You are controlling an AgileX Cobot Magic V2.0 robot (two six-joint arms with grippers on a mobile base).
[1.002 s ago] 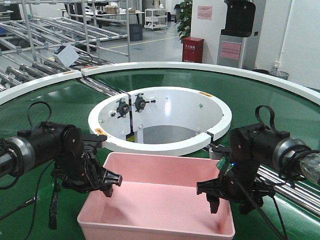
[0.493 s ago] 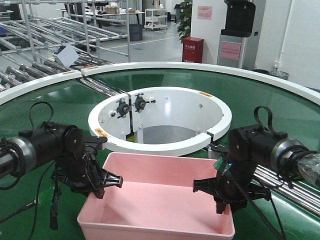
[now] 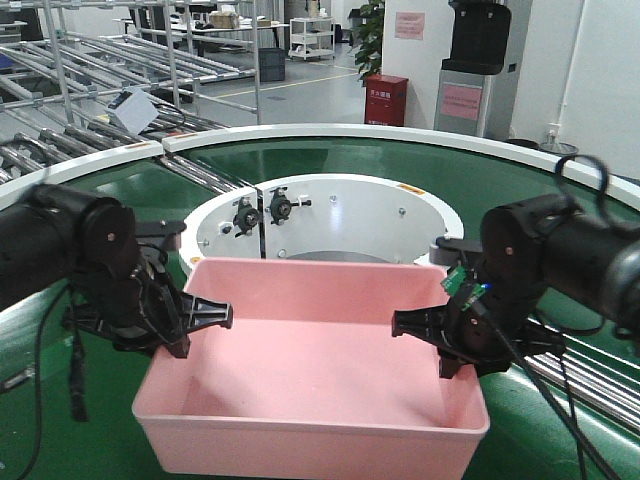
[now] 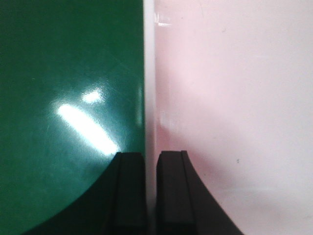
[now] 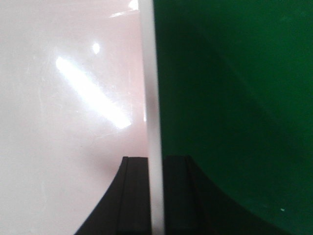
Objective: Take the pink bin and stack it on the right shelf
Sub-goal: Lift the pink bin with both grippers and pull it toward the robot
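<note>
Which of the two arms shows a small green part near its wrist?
The right arm, clamped on the pink bin's right wall; the left arm looks all black.

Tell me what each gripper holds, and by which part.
Both hold the pink bin. The left gripper is shut on its left wall at the rim, the right gripper on its right wall, one finger inside and one outside.

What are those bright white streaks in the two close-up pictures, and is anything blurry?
Left wrist view: glare streaks the glossy belt, and the bin looks washed out. Right wrist view: similar glare on the bin's inside. Front view: mostly sharp, but the left arm is smeared.
</note>
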